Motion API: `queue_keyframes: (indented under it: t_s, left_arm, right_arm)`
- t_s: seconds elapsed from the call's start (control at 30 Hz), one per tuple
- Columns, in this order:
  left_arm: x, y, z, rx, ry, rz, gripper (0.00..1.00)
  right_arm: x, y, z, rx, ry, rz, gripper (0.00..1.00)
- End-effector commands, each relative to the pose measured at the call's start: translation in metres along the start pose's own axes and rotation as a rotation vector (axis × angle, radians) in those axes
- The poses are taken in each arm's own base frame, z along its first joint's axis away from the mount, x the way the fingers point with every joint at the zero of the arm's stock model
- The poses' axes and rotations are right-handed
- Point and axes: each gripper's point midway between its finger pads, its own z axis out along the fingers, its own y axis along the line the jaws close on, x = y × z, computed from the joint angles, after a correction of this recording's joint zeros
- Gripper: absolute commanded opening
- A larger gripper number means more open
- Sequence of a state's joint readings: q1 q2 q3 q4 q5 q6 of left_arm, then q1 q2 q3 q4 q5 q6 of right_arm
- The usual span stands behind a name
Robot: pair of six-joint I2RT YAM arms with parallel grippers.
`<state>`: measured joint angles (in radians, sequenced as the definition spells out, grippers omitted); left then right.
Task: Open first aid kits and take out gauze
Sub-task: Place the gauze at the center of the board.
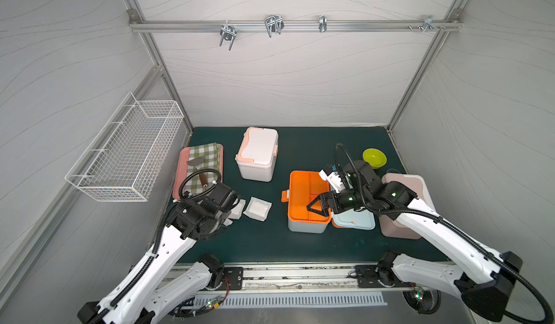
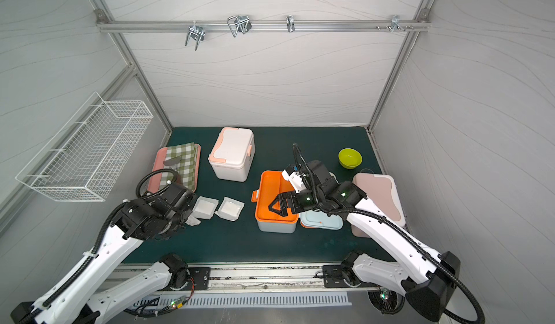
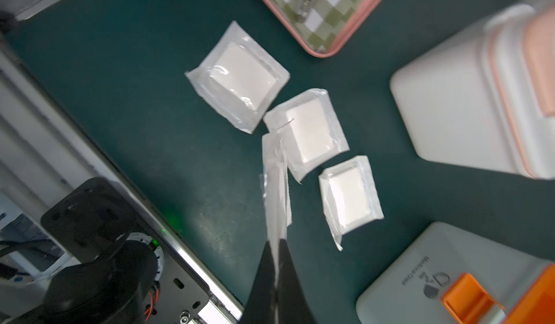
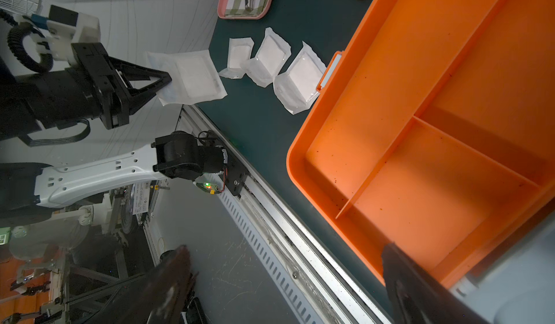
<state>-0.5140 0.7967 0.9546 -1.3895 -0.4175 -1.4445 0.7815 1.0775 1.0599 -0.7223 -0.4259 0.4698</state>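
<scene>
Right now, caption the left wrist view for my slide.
Left hand pinching a gauze pack above three more on the mat.

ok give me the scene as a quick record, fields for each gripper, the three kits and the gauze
left gripper: shut on a gauze pack, held above the mat
right gripper: open, over the orange tray
blue kit: open, its lid lying beside it
white kit: lid shut
pink kit: lid on, partly behind the right arm
gauze on mat: three packs
orange tray compartments: nothing seen inside
</scene>
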Motion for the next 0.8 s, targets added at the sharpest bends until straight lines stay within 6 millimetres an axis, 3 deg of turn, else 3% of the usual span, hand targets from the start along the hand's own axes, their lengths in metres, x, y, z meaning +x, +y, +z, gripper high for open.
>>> queue_keyframes:
  t_s: [0.0,0.27,0.57,0.77]
  left_arm:
    - [-0.006,0.034,0.007,-0.098,-0.043,-0.105,0.00]
    - [0.009,0.064,0.039,-0.209,-0.009,-0.198,0.00]
    - [0.015,0.066,0.071,-0.252,0.060,-0.268,0.00]
    - [0.013,0.071,0.080,-0.278,0.064,-0.299,0.00]
  right_arm:
    - [-0.002,0.007,-0.002,-0.011,0.012,-0.030,0.99]
    - [-0.007,0.012,0.002,-0.021,0.040,-0.025,0.99]
    - [-0.005,0.011,0.004,-0.015,0.051,-0.015,0.99]
    - [-0.004,0.008,0.004,0.000,0.050,-0.016,0.99]
